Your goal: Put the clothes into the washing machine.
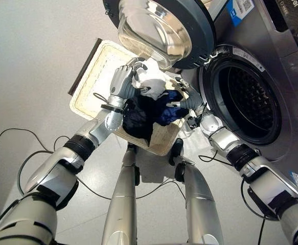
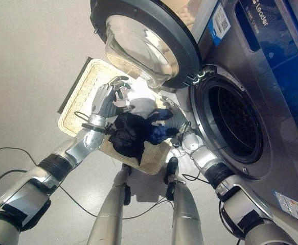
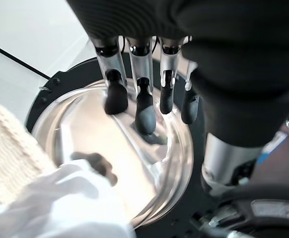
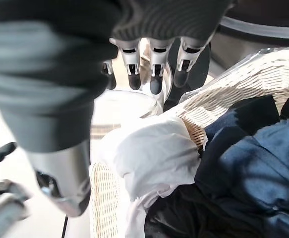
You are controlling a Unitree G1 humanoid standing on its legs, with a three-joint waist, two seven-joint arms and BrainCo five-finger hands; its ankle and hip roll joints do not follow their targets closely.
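A cream wicker basket [image 1: 95, 71] stands on the floor under the washer's open door. It holds a white garment [image 1: 149, 81], a dark blue one [image 1: 169, 112] and a black one [image 1: 138, 120]. My left hand [image 1: 122, 81] hovers at the white garment's left side, with its fingers [image 3: 139, 99] relaxed and nothing in them; the white cloth [image 3: 60, 203] lies just beneath. My right hand [image 1: 189, 102] is open over the blue garment [image 4: 263, 168] at the basket's right edge, its fingers [image 4: 154, 69] straight and bare. The white garment [image 4: 149, 153] bulges over the basket rim [image 4: 223, 99].
The washer's round glass door [image 1: 164, 30] hangs open directly above the basket's far end. The dark drum opening [image 1: 246, 102] is to the right, close to my right forearm. Bare grey floor [image 1: 31, 66] spreads to the left.
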